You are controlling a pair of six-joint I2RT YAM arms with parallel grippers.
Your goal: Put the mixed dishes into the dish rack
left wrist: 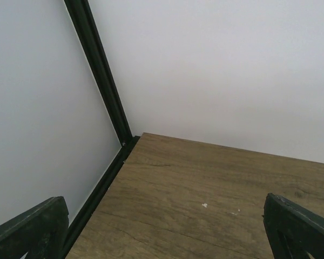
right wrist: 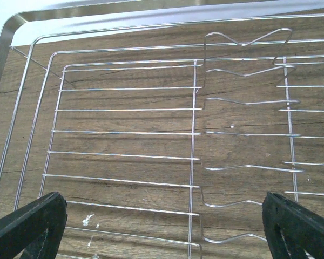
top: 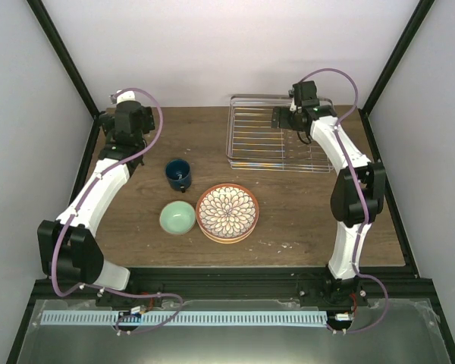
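A dark blue mug [top: 178, 174], a pale mint-green bowl [top: 177, 218] and a stack of terracotta-rimmed plates [top: 227, 212], the top one with a white flower-petal pattern, sit mid-table. The silver wire dish rack [top: 273, 144] lies at the back right and holds nothing; it fills the right wrist view [right wrist: 151, 135]. My right gripper [top: 282, 120] hovers over the rack's back part, open and empty [right wrist: 164, 226]. My left gripper [top: 118, 129] is at the back left corner, open and empty over bare wood [left wrist: 164, 226], far from the dishes.
The wooden table [top: 288, 220] is bounded by black frame posts and white walls. The left wall and corner post [left wrist: 105, 86] stand close to my left gripper. Small white specks mark the wood [left wrist: 204, 205].
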